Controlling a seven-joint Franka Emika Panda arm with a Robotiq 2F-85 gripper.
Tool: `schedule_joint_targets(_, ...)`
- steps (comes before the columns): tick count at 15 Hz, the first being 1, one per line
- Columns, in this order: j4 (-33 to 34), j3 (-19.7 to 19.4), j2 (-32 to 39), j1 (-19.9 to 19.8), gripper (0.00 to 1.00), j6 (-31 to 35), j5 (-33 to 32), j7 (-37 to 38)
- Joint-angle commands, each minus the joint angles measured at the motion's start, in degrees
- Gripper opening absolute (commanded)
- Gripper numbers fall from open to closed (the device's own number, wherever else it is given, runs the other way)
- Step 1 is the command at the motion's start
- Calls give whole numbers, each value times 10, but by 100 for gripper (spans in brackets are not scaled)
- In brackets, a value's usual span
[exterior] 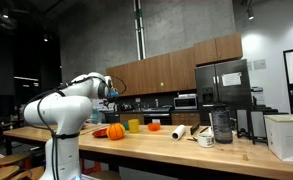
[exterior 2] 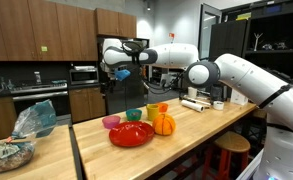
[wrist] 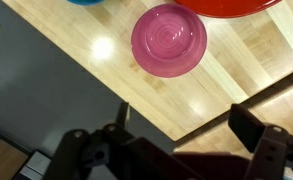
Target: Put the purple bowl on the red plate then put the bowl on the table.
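The purple bowl sits upright and empty on the table, just beside the red plate and not on it. In the wrist view the bowl lies below the camera, with the plate's rim at the top edge. My gripper hangs high above the bowl end of the table; it also shows in an exterior view. Its fingers are spread wide with nothing between them.
An orange pumpkin-like thing, a green cup and a yellow cup stand close behind the plate. A white roll, a dark jar and a white box stand farther along the counter. The table's edge is near the bowl.
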Motion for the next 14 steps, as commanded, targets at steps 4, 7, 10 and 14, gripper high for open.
schedule_joint_targets(4, -87, -5, -64, 1, 100, -54, -9, 39)
schedule_joint_targets(7, -137, 7, -97, -7, 100, -85, 5, 31)
schedule_joint_targets(10, -206, 11, -142, -9, 100, -117, 12, 40)
schedule_joint_targets(14, -309, 17, -206, -16, 100, -143, 36, 60)
